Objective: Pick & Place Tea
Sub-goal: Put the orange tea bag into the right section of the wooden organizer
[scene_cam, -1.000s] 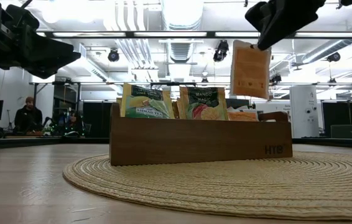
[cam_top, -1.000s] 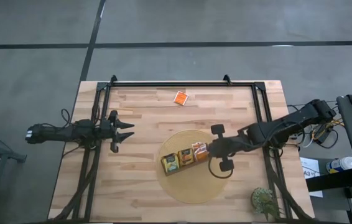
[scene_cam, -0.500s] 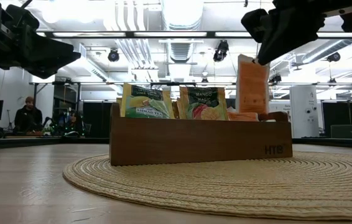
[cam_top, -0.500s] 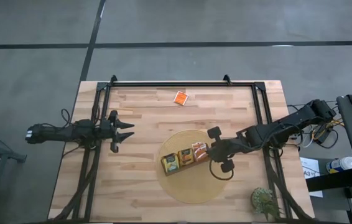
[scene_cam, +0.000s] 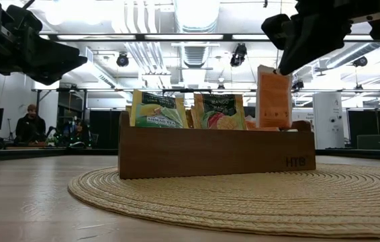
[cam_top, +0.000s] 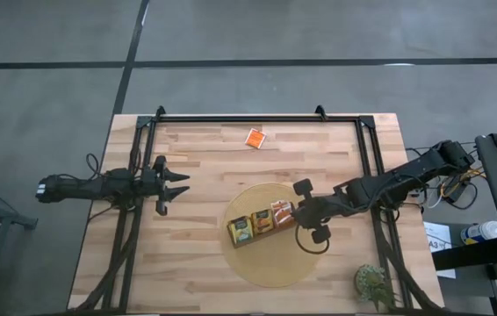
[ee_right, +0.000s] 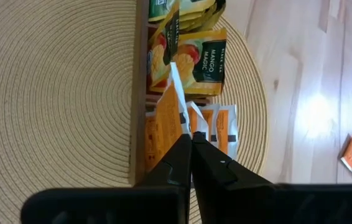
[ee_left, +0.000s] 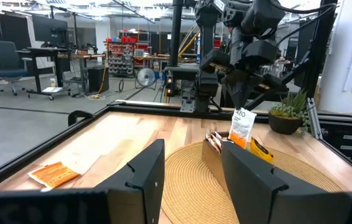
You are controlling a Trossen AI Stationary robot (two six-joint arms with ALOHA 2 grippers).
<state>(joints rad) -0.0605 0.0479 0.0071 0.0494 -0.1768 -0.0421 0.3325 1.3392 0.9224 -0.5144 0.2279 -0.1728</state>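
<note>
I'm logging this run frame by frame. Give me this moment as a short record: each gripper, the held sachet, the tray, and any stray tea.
right gripper: shut on orange sachet, above the tray's end compartment
orange sachet: upright, lower edge inside the orange compartment, not released
wooden tray: on round woven mat, three compartments: green-yellow, mango, orange
left gripper: open, empty, waiting over the table's left side
loose orange sachet: flat on the table near the far edge, away from the tray
potted plant: near right corner
</note>
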